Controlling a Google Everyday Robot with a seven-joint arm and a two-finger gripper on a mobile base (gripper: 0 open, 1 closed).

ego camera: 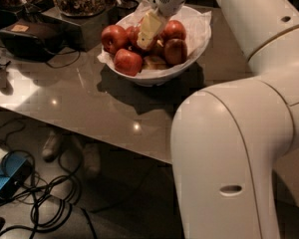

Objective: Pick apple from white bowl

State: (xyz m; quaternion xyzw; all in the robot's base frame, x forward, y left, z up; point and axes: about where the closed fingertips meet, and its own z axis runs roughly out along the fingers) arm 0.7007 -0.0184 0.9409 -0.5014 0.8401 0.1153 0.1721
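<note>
- Dim workroom, cables tangled on the floor: on the grey-brown surface stands the white bowl, lined with crinkled paper and heaped with red fruit.
- Your end effector hangs from the white arm and is down in the middle of the heap, against the apple at the centre of the bowl. Whether it is parted or closed on that fruit cannot be told from this angle, and no sticker shows on the skin.
- Other apples crowd it: one at the left rim, one at the front, one behind and a darker one to the right, all touching or nearly so.
- Expect a firm, fairly heavy fruit for its size, with a waxy skin that can slip out of a shallow pinch. It will not crush easily but it bruises, so squeeze moderately.
- Take hold across the widest part, the belly, with the pads on opposite sides, not high near the stem where the curve pushes the grip off.
- Watch the neighbours: they are likely to roll when this one lifts, and the loose paper may drag along with it.
- Judged stage: grasp being set, lift not yet begun.
</note>
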